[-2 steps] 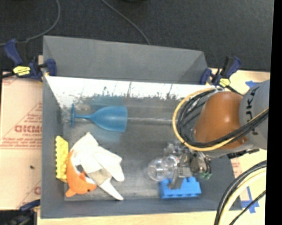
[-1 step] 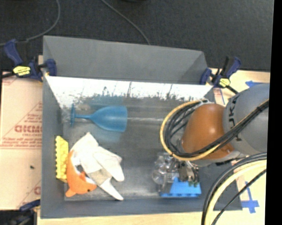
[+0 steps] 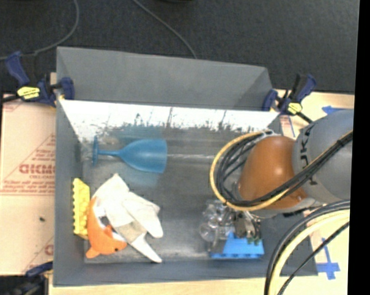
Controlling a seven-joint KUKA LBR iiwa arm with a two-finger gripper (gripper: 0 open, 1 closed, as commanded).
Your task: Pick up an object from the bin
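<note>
My gripper (image 3: 233,230) is low in the bin's front right corner, under the arm's orange cover. Its metal fingers stand right over a blue toy brick (image 3: 237,247) that lies against the bin's front wall. Whether the brick is between the fingers cannot be made out. A clear, glassy thing (image 3: 211,221) lies just left of the gripper, touching the brick's left end.
A blue plastic wine glass (image 3: 134,154) lies on its side at the back left. At the front left, a white cloth-like toy (image 3: 132,213) rests on an orange piece (image 3: 102,239) beside a yellow brick (image 3: 80,206). The arm and its cables cover the right side.
</note>
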